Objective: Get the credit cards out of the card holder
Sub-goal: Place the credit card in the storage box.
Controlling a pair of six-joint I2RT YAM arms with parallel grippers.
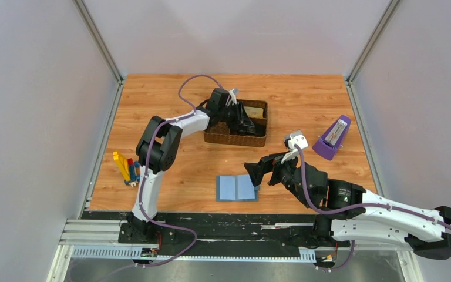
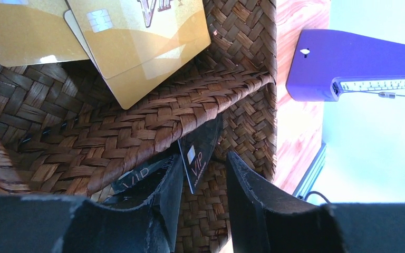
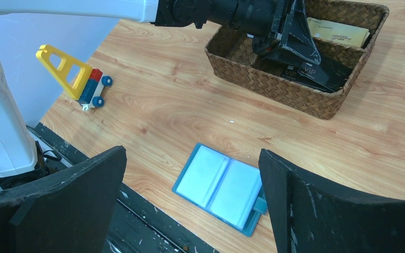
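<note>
Left arm stretches far across to the woven tray [image 1: 235, 140], wrist tipped down into it, prob. because the tray is the drop spot for whatever comes out of the holder. Left end effector [image 2: 204, 158]: fingers partly apart. A black card sits just at one tip, not pinched as far as I can see, so it rests on the weave rather than in a grip.

Right arm folds low nr the front edge. Right end effector [image 1: 265, 176] hangs just right of the card holder [image 1: 238, 188], jaws fully wide w/ nothing in them. Reads as ready to work on the holder.

Tray is brown and divided. Credit cards [image 2: 137, 47] lie in it: gold ones overlap in a far compartment, black VIP ones in the adjoining nearer one.

Purple metronome [image 1: 333, 138] at right and wheeled toy [image 1: 126, 167] at left both sit off the work path.

Card holder lies open flat, light-blue inside up, well apart from the tray. Pockets look bare, but can't tell for sure.

Room: pale grey walls on three sides, metal corner posts. Counter [image 1: 305, 94] is orange-brown wood-grain, w/ a black strip and metal rail at the near edge carrying the arm bases.
</note>
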